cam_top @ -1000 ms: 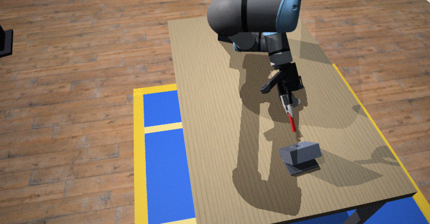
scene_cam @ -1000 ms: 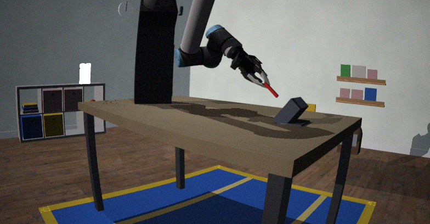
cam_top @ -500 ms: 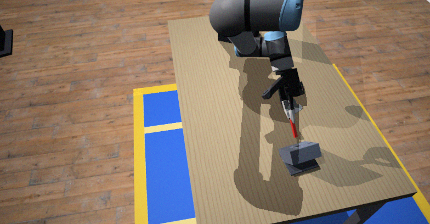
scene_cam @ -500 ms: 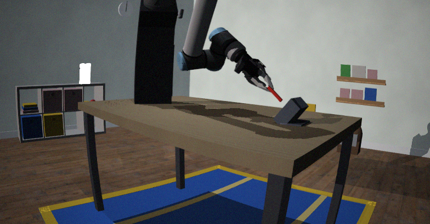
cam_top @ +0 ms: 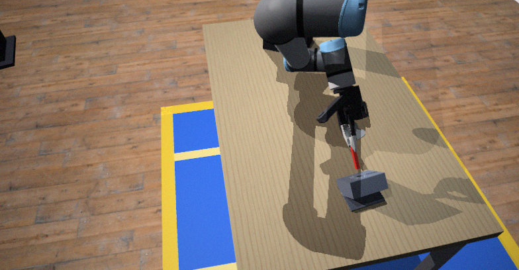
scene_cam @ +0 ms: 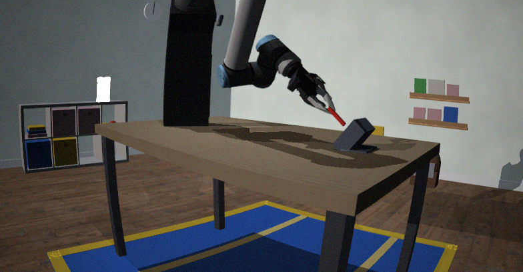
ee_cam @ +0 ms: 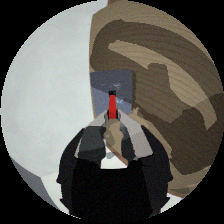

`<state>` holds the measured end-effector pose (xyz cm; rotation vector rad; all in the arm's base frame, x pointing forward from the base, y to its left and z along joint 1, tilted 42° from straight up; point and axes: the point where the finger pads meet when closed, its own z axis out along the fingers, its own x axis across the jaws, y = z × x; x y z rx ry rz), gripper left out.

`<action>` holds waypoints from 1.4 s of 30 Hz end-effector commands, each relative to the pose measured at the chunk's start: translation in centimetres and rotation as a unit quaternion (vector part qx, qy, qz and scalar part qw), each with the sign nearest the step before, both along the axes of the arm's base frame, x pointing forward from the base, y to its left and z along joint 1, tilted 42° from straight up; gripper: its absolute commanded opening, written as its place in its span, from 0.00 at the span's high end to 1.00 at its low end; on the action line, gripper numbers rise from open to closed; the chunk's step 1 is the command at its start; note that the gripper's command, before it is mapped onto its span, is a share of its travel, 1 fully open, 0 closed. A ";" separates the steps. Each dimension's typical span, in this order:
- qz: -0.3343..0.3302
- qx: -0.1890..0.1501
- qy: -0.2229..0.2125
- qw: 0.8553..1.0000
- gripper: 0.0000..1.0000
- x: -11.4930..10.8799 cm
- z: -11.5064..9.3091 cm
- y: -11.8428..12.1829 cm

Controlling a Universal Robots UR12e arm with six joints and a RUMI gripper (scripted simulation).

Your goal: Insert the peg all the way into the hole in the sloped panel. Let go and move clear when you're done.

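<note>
Exterior view shows the pincer clamped on the red peg, its tip near the sloped panel on the tabletop, toward four o'clock. Judging from this, the approach is under way; next the tip must line up with the hole and push in along the peg's axis.

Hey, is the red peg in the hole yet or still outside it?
Outside. The red peg, clamped in the pincer, shows its full length, its tip just short of the sloped panel.
</note>
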<state>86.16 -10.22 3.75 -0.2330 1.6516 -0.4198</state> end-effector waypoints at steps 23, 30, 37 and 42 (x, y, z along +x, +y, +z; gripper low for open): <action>0.001 0.000 -0.002 1.000 1.00 2.1 -0.2 -0.1; 0.001 0.000 -0.002 1.000 1.00 2.1 -0.4 -0.1; 0.001 0.000 -0.002 1.000 1.00 2.7 -0.4 -0.2; 0.001 0.000 -0.002 1.000 1.00 3.1 -0.5 -0.2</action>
